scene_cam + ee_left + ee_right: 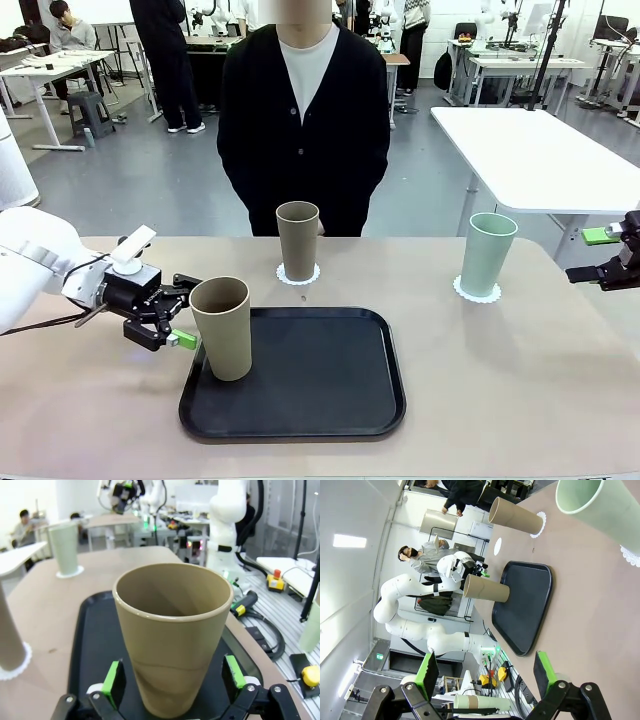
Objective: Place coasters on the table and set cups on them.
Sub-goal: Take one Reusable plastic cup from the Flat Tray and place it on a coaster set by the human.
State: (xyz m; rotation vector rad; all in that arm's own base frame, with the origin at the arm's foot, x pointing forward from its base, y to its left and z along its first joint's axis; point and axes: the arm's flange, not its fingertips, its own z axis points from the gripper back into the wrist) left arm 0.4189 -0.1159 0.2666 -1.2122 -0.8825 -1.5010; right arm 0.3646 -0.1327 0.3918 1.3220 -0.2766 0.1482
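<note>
A tan cup (222, 328) (172, 630) stands on the left end of the black tray (320, 380). My left gripper (188, 312) (174, 677) is open and just short of it on the left, with the cup not yet between the green pads (114, 679). A second tan cup (298, 240) sits on a coaster (298, 275) at the far middle of the table (500, 380). The mint cup (487, 253) stands on a coaster (477, 292) to the right. My right gripper (590, 256) (486, 672) hangs open at the right edge, clear of the mint cup (600, 507). A third coaster (497, 546) lies bare beyond the tray.
A person in a dark cardigan (303, 130) stands at the far edge, hands out of sight. A white table (530, 150) stands at the back right. Bare tabletop lies right of the tray and along the front.
</note>
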